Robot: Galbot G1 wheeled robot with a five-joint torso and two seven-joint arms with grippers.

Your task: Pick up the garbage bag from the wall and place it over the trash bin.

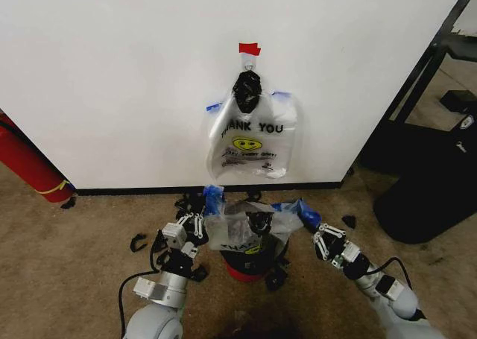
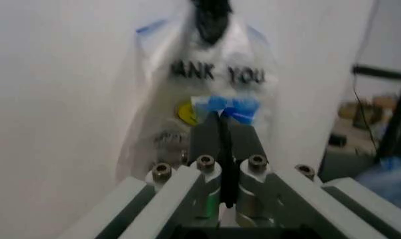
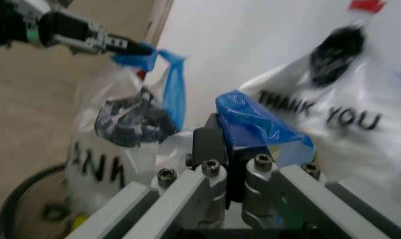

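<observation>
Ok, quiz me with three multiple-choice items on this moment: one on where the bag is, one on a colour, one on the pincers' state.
1. Where is the thin see-through plastic garbage bag?
A. flat on the carpet
B. stretched between both pincers above the small round black trash bin
C. on the white wall panel

2. What colour is the tape above the bunch of like bags?
A. red
B. green
C. yellow

3. How are the pincers?
A. both open
B. one open
C. both shut on blue handles

Key: 1 B, the left pincer and right pincer hold it over the bin; 2 A, the head view shows red; 3 C, each wrist view shows a handle clamped.
</observation>
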